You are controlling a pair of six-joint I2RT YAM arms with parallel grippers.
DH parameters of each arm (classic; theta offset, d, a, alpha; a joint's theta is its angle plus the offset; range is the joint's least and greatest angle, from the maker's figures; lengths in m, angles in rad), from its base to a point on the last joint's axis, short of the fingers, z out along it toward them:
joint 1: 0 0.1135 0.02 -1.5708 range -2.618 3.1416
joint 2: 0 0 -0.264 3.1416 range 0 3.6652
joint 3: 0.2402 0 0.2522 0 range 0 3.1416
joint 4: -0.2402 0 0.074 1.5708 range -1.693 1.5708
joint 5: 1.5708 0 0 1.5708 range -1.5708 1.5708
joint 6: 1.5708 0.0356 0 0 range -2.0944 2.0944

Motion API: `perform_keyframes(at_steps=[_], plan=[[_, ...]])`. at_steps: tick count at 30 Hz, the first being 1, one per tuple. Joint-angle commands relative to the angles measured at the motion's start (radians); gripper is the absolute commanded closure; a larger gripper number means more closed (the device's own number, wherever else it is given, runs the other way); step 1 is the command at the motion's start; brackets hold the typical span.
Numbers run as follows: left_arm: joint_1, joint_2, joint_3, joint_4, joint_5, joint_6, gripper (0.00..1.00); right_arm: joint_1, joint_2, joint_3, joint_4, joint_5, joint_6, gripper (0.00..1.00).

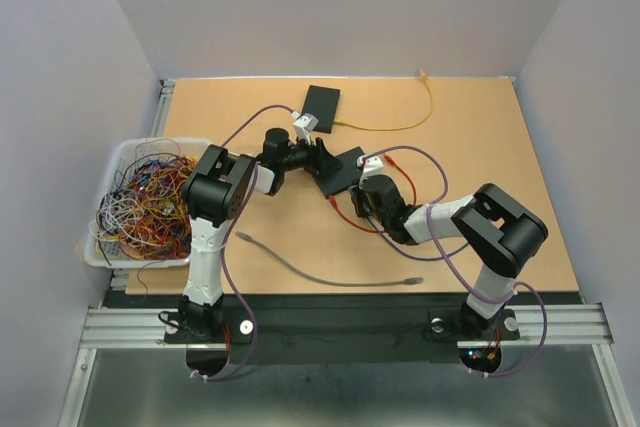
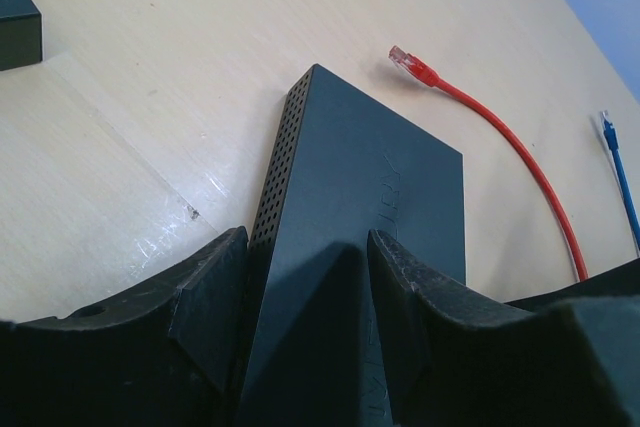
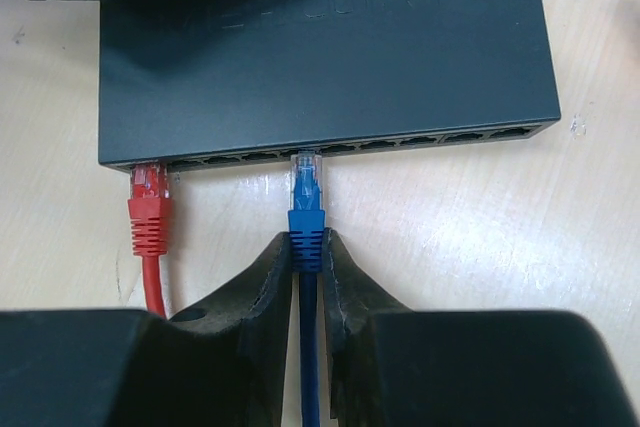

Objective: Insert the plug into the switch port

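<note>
The black switch lies on the table with its row of ports facing my right gripper. That gripper is shut on the boot of the blue plug. The plug's clear tip is at the mouth of a port left of the row's middle. A red plug sits in the leftmost port. My left gripper is part open over the far edge of the switch, one finger beside the perforated side and one on the top face. In the top view both grippers meet at the switch.
A second black box with a yellow cable lies at the back. A white basket of tangled cables stands at the left. A grey cable lies near the front. Loose red and blue plug ends lie beyond the switch.
</note>
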Motion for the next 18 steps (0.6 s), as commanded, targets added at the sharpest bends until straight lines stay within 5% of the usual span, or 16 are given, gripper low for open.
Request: perform_keyframes(at_steps=[1,18], plan=[[-0.018,0.01,0.022,-0.04,0.08,0.004,0.39,0.002,-0.029,0.021,0.082,0.064,0.0,1.0],[-0.018,0.016,0.033,-0.059,0.081,0.008,0.39,0.025,-0.037,0.064,0.091,0.09,0.003,1.0]])
